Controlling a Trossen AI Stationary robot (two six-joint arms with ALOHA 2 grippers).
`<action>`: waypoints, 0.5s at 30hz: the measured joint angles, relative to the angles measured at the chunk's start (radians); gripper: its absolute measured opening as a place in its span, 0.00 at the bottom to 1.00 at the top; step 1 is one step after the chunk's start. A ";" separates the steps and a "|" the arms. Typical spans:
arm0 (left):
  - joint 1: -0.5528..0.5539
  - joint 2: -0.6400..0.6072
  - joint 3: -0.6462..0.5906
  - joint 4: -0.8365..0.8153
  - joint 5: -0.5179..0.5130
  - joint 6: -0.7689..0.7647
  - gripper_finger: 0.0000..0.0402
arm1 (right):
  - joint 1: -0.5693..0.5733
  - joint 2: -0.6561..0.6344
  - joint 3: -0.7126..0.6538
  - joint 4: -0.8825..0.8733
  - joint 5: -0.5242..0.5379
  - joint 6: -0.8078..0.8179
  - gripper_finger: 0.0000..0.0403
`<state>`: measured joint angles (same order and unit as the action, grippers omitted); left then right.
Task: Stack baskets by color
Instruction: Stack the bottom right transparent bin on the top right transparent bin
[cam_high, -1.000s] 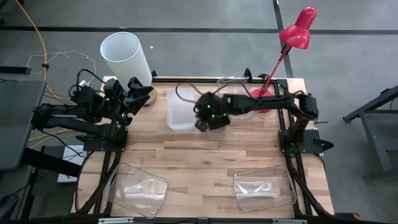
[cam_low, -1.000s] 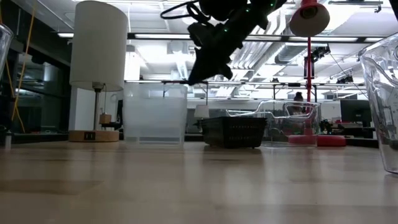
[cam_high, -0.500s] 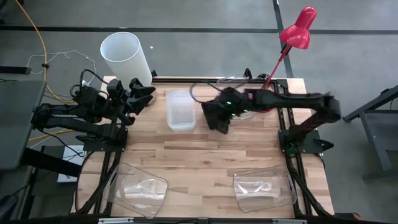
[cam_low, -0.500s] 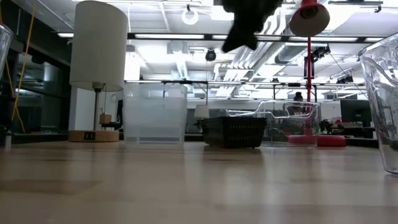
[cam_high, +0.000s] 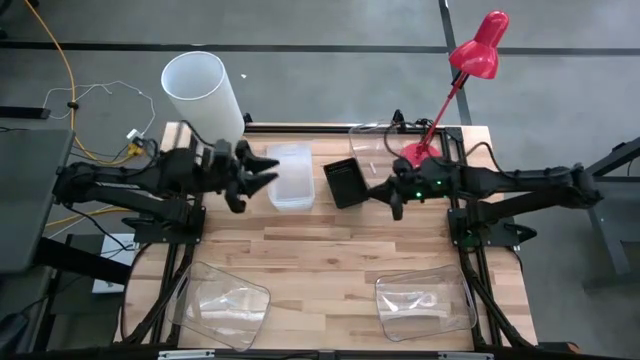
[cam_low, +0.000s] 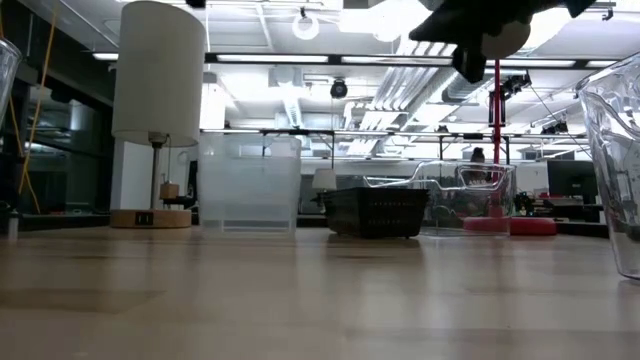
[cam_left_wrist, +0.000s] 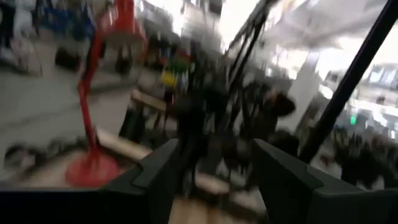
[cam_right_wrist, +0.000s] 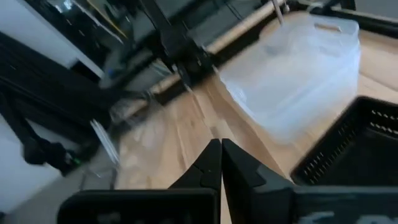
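A frosted white basket (cam_high: 291, 177) stands on its base at the table's far middle, and a black perforated basket (cam_high: 344, 182) stands just to its right. A clear tub (cam_high: 370, 140) sits behind them by the lamp base. My left gripper (cam_high: 265, 171) hovers open just left of the frosted basket, with nothing between its fingers (cam_left_wrist: 155, 177). My right gripper (cam_high: 391, 200) is shut and empty, just right of the black basket (cam_right_wrist: 351, 146), with the frosted basket (cam_right_wrist: 298, 68) beyond. In the low view the frosted basket (cam_low: 250, 185), the black basket (cam_low: 378, 211) and the clear tub (cam_low: 465, 195) stand side by side.
Two more clear tubs (cam_high: 228, 302) (cam_high: 425, 305) lie near the table's near edge, left and right. A white cylindrical lampshade (cam_high: 203, 92) stands at the far left corner. A red desk lamp (cam_high: 478, 45) rises from its base (cam_high: 415, 155) at the far right. Bare wood lies mid-table.
My right gripper, shut throughout, has drawn back from beside the frosted basket toward the table's right edge, uncovering the black basket. My left gripper, still open, has reached toward the frosted basket and sunk a little. The baskets have stayed where they were.
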<state>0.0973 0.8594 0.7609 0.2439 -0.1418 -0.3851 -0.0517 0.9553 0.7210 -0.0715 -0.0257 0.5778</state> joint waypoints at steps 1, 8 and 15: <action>0.000 0.007 0.000 -0.029 0.017 -0.009 0.46 | 0.000 -0.011 -0.012 0.022 0.000 0.007 0.00; -0.001 0.014 0.000 -0.129 0.108 -0.023 0.46 | 0.000 -0.026 0.001 0.050 0.036 0.000 0.00; -0.001 0.014 0.000 -0.121 0.085 0.003 0.46 | 0.000 -0.026 0.002 0.090 0.056 0.021 0.00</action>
<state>0.0963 0.8734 0.7609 0.1234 -0.0570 -0.3820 -0.0517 0.9295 0.7235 0.0183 0.0299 0.5987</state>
